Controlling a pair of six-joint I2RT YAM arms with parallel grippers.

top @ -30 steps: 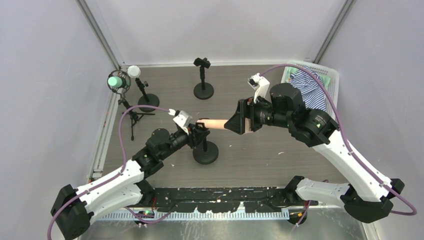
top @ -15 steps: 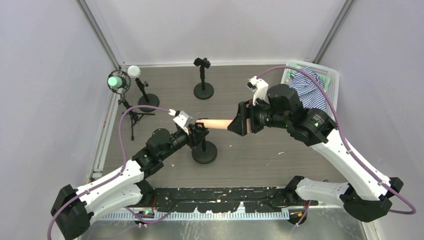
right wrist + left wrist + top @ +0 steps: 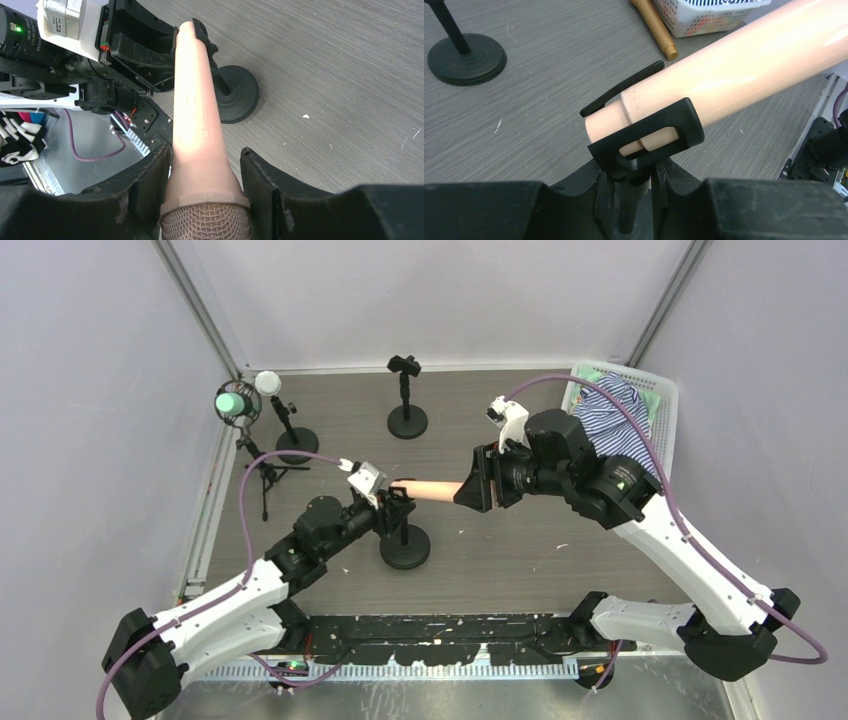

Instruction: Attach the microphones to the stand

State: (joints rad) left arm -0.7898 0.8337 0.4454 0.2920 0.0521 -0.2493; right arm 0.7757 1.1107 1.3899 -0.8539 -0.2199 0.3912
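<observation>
My right gripper (image 3: 466, 489) is shut on the peach-pink microphone (image 3: 435, 487), just behind its mesh head (image 3: 205, 222), and holds it tilted, head end higher. Its tail sits inside the black clip (image 3: 649, 137) of a round-based stand (image 3: 405, 548). My left gripper (image 3: 397, 506) is shut on that stand's post (image 3: 628, 200) right below the clip. The mint green microphone (image 3: 232, 402) and the white microphone (image 3: 267, 382) sit on stands at the back left. The golden-brown microphone (image 3: 654, 25) lies on the table beside the basket.
An empty clip stand (image 3: 405, 392) is at the back centre. A white basket (image 3: 655, 390) with striped cloth is at the back right. A tripod stand (image 3: 262, 475) carries the green microphone by the left wall.
My right gripper has closed on the peach-pink microphone. The stand and my left gripper have shifted slightly left.
</observation>
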